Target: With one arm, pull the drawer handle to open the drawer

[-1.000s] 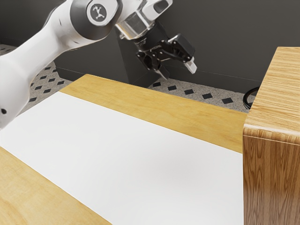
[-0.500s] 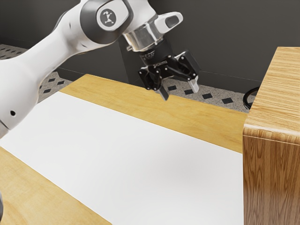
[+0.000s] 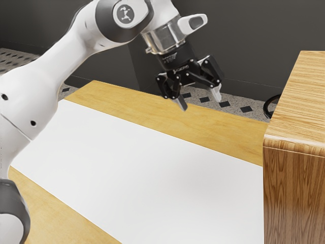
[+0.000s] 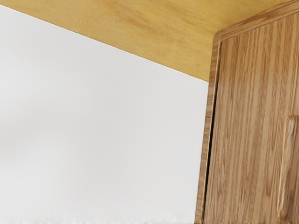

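A wooden cabinet point(image 3: 297, 152) stands at the exterior view's right edge of the table. In the wrist view its drawer front point(image 4: 250, 135) shows, with a long wooden handle point(image 4: 287, 168) running along it; the front shows a dark gap along its left edge against the cabinet frame. My black gripper point(image 3: 199, 99) hangs in the air above the table's far edge, well to the left of the cabinet, fingers spread apart and nothing between them.
The table point(image 3: 203, 124) is light wood with a broad white mat point(image 3: 142, 173) across its middle. A black cable loop point(image 3: 270, 105) lies on the tiled floor behind the cabinet. A dark wall closes the back.
My hand has come down and moved toward the exterior view's right, turning so the fingers point more downward. The gripper stays open.
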`<state>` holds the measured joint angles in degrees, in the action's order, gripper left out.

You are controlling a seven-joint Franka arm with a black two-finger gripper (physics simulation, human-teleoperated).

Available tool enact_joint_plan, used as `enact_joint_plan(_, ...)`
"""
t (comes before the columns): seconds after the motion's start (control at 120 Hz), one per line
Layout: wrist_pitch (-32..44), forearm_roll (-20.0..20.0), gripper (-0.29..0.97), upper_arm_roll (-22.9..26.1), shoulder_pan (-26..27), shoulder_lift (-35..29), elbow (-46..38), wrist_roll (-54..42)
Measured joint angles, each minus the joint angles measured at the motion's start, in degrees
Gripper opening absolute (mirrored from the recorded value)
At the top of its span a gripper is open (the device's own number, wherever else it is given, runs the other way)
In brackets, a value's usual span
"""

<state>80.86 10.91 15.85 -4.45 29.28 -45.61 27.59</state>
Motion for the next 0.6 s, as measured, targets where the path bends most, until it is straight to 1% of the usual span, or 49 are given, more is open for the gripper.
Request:
enact_joint_plan(0.317, 0.6, 0.0, 0.68, 1.2, 2.3, 1.3, 5.4, 3.2)
enact_joint_plan(0.6, 0.3, 0.1, 0.68, 5.1, 2.4, 1.4, 6.0, 5.2)
